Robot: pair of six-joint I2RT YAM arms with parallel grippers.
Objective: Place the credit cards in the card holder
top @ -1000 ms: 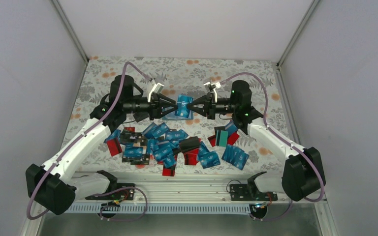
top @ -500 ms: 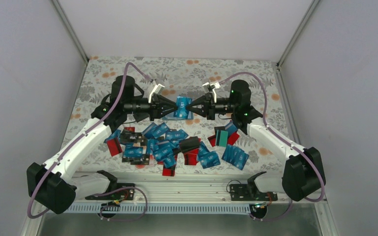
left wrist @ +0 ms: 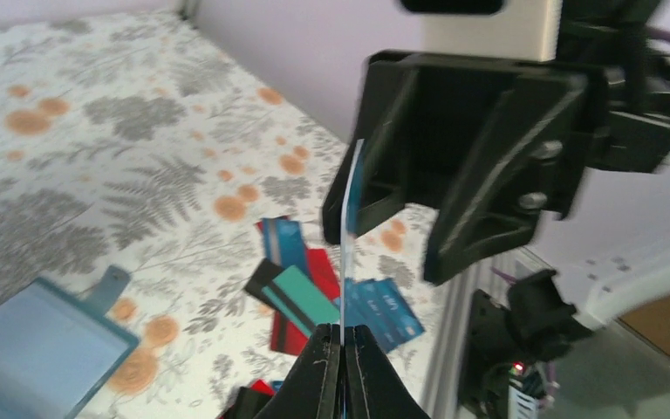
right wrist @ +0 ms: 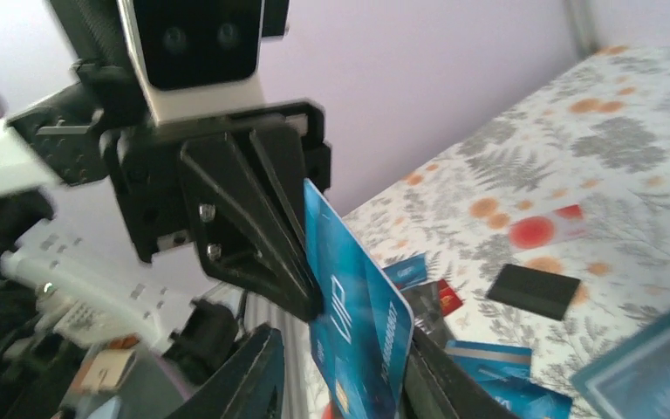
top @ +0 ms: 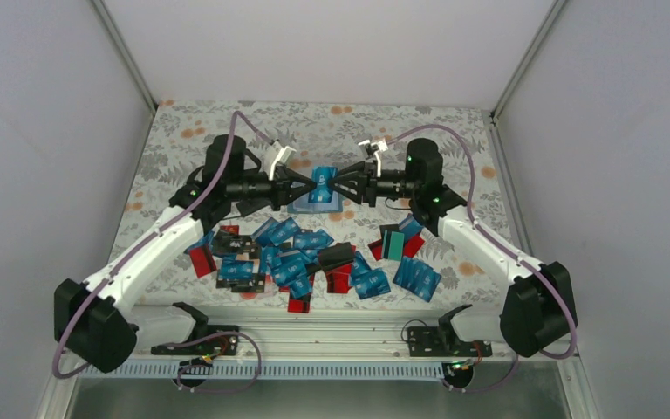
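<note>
Currently held: one blue card [right wrist: 353, 305], in mid-air between the two grippers and above the card holder [left wrist: 39, 353].
Left gripper [left wrist: 342, 349]: fingertips closed tight on the card's near edge.
Right gripper [left wrist: 391, 249]: jaws apart, one on each side of the card's far edge; no pinch shows.
Why held so: this looks like a handover or regrip, the left having just taken the card and the right letting go, so the left can carry it.
Card attitude: on edge, thin side toward the left wrist camera, printed face toward the right wrist camera.
Long axis: seems to run upward and away from the arm bases, not from gripper to gripper.
Holder: flat on the flowered table [top: 227, 131], light inside showing.
Other cards [top: 301, 257]: scattered nearer the bases.
</note>
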